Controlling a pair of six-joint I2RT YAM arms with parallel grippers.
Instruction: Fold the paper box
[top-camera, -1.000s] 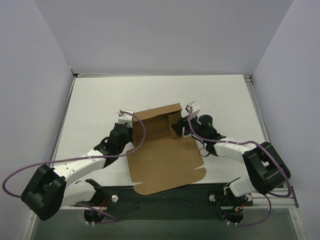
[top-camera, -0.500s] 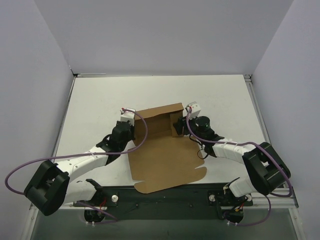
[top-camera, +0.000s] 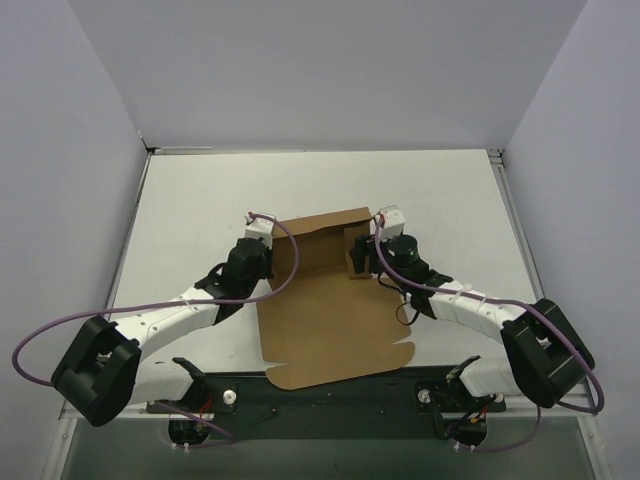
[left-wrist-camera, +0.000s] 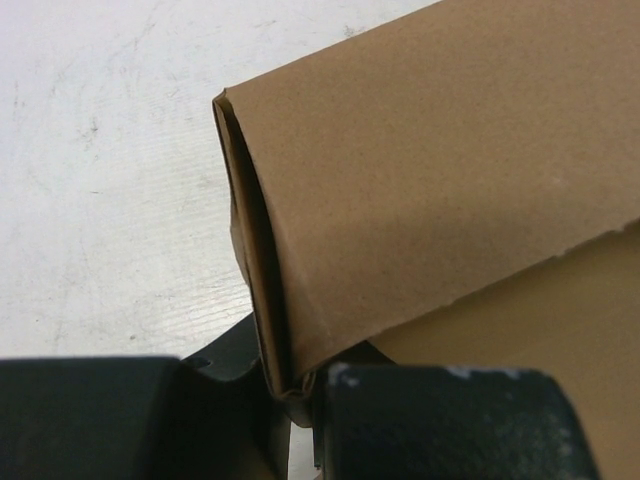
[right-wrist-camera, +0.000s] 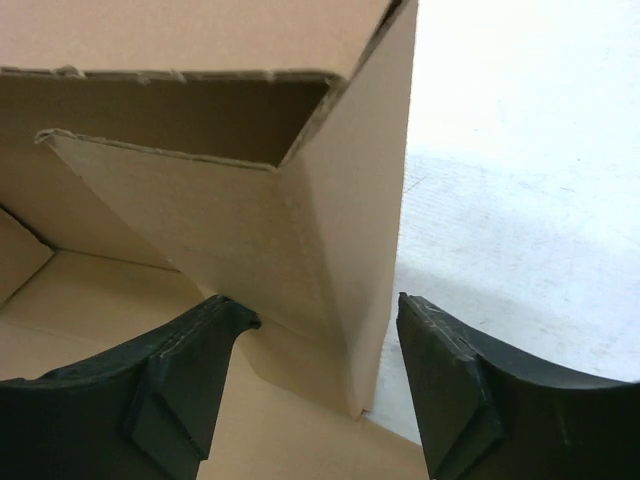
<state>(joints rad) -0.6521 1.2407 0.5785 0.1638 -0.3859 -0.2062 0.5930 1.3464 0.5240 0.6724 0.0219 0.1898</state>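
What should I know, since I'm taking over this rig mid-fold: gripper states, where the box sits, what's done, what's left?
Left gripper: shut on the left wall of the paper box, pinching its doubled edge.
Right gripper: open, one finger inside and one outside the right wall, not clamped.
Box: on the table, between the two arms.
Done: back and side walls stand up at the far end.
Left: the large near panel lies flat toward the arm bases. The side walls probably need securing, then the panel folding over.
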